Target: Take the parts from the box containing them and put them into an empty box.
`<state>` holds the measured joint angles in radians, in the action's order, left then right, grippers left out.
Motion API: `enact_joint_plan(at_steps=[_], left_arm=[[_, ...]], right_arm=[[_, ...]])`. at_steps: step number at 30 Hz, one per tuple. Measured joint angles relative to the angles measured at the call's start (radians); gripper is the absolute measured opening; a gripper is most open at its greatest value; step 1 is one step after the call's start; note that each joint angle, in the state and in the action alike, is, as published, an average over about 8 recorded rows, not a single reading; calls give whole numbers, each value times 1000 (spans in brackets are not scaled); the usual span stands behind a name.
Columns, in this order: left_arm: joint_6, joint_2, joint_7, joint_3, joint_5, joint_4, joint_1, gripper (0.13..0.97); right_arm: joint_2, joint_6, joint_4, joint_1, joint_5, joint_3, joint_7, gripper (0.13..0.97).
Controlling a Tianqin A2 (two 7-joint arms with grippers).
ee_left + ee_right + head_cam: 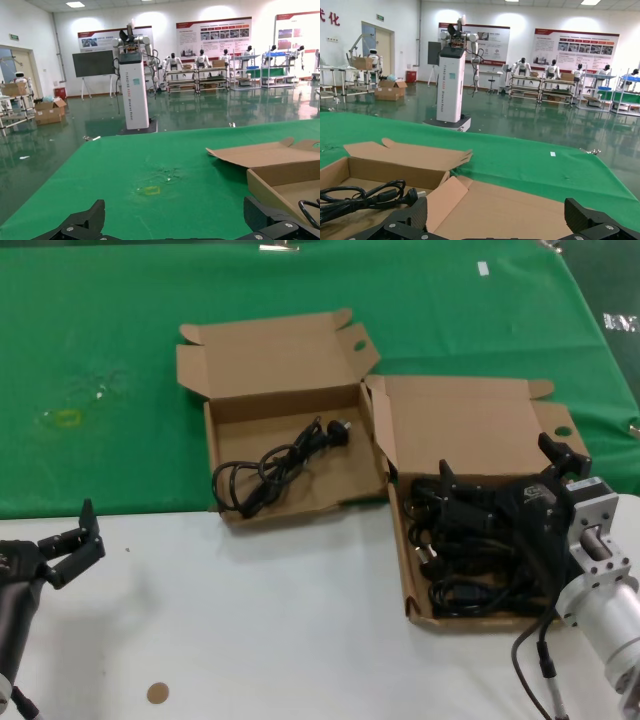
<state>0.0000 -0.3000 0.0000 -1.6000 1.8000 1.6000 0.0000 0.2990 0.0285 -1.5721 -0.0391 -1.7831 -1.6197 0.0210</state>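
Several cables (470,555) fill the right box (455,425), piled in its tray at the lower right of the head view. One cable (275,468) lies alone in the left box (290,502), coiled at centre frame with its plug toward the upper right; both lids stand open, and the boxes touch side by side on the edge of the green cloth (100,370). Over the piled cables hangs the right gripper (505,475), fingers spread wide with nothing between them. At the lower left, over the white table (280,620), the left gripper (80,540) waits, also spread open and holding nothing.
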Motion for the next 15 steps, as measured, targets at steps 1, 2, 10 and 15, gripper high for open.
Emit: enact_joint_plan(at_steps=[1,2,10,15], left_arm=[[0,0,0,0,0,0,0,966],[0,0,0,0,0,0,0,966],[0,0,0,0,0,0,0,966],[0,0,0,0,0,0,0,966]], right_arm=[[0,0,0,0,0,0,0,966],[0,0,0,0,0,0,0,966],[0,0,0,0,0,0,0,966],[0,0,0,0,0,0,0,966]])
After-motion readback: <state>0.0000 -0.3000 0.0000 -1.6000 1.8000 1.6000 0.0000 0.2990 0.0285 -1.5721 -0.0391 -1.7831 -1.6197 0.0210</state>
